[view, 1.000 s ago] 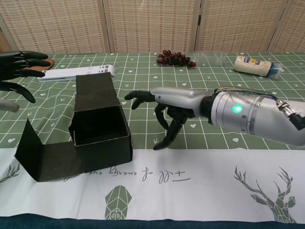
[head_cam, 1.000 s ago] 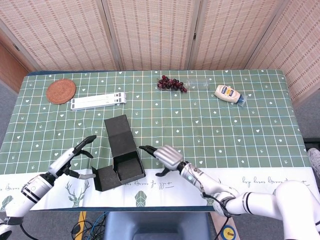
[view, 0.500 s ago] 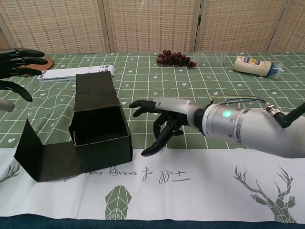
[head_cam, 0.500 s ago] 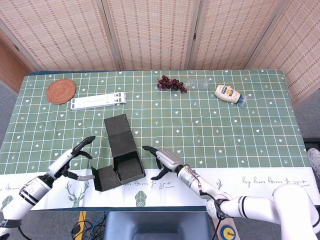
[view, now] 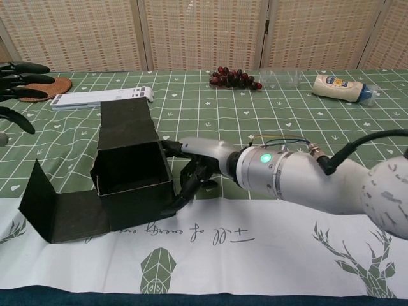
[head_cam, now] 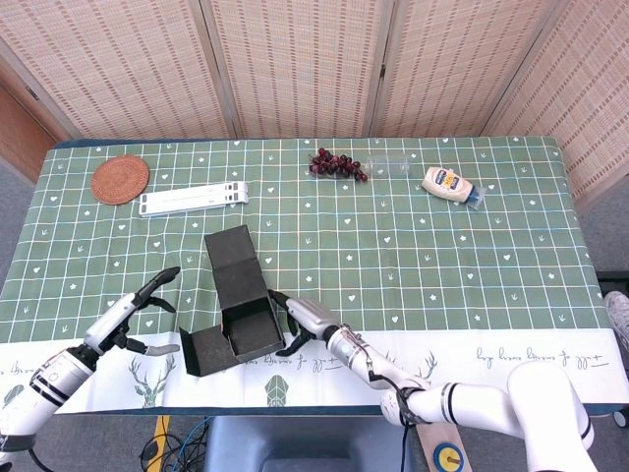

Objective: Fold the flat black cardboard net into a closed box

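Right hand (view: 194, 167) fingers (view: 180, 194) are spread and lying against the right wall of the black box (head_cam: 243, 320); touching or pressing it, nothing actually gripped. Left hand (head_cam: 133, 313) sits off to the left of the box with fingers apart, holding nothing, well clear of the loose side flap (view: 60, 213). The box stands near the front edge of the table (head_cam: 413, 246), left of centre, where the green cloth meets the white printed strip. It's half-formed: walls are up around an open cavity, the lid panel (view: 126, 121) lies folded back away from the back wall, and the left flap lies splayed out at table level. Current step looks like bracing the right wall so the rest can be folded. To do it well, I'd keep the right fingers flat and low on that wall so it stays square instead of shoving the box left, then bring the left hand under the splayed flap and swing it up before the lid comes down. Cavity looks empty, as far as the chest view shows. Elsewhere a clear cup (head_cam: 391, 165) lies on its side near the back edge beside the grapes (head_cam: 335, 164); can't tell if anything's in it.
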`<state>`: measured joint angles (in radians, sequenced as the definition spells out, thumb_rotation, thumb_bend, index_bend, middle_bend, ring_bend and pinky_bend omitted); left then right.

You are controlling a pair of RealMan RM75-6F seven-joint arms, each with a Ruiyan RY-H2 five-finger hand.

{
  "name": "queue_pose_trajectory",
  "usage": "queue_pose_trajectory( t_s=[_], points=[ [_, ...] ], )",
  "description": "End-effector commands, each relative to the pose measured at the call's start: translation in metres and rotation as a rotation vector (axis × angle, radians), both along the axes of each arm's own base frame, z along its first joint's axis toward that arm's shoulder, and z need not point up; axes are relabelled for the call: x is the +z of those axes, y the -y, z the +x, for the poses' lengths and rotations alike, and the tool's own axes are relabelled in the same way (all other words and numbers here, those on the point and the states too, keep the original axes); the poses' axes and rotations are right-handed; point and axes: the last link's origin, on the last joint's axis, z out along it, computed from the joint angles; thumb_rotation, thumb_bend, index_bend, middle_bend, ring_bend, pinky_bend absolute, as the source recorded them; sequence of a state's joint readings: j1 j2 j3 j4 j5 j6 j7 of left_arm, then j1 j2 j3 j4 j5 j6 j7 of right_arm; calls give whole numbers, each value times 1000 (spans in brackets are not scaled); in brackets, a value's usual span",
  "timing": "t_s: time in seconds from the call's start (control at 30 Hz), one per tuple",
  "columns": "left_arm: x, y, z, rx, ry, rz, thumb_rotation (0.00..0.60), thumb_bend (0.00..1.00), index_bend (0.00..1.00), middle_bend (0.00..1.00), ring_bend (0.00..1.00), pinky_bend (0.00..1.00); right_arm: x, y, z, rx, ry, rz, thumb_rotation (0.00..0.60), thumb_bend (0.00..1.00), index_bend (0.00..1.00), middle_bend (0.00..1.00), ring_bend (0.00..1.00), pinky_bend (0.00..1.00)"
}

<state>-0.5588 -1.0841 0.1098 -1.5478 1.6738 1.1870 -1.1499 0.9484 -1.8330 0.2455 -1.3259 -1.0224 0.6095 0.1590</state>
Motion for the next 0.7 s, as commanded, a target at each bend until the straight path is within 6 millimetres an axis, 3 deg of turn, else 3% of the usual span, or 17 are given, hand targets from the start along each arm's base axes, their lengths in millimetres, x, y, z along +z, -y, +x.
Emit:
queue_pose_trajectory(
  t_s=[0.03, 0.13, 0.23, 0.37, 0.53, 0.7],
  points=[
    [2, 1, -1, 2, 4, 7, 600, 103, 20, 0, 0, 312, -5, 0, 5, -4, 9, 3, 600, 7, 0, 81, 638, 904],
    [6, 1, -2, 14, 22, 35, 600, 104, 22, 0, 0, 312, -10, 0, 9, -23, 31, -20, 600, 76, 0, 152, 643, 922],
    [12, 0, -3, 27, 41, 96, 600, 104, 37, 0, 1, 322, -16, 0, 13, -63, 64, -77, 600, 256, 61, 255, 685, 982],
    [24, 1, -3, 18, 17, 225, 600, 103, 121, 2, 106, 509, -20, -3, 16, -172, 128, -94, 600, 366, 140, 316, 717, 1000],
    [36, 7, -3, -5, -50, 366, 600, 103, 188, 74, 230, 611, -6, -2, 9, -223, 180, -160, 600, 416, 169, 349, 730, 1000],
    [41, 12, -7, -24, -130, 502, 600, 103, 222, 137, 324, 692, 25, -4, -4, -287, 286, -180, 600, 424, 170, 351, 732, 1000]
  ],
)
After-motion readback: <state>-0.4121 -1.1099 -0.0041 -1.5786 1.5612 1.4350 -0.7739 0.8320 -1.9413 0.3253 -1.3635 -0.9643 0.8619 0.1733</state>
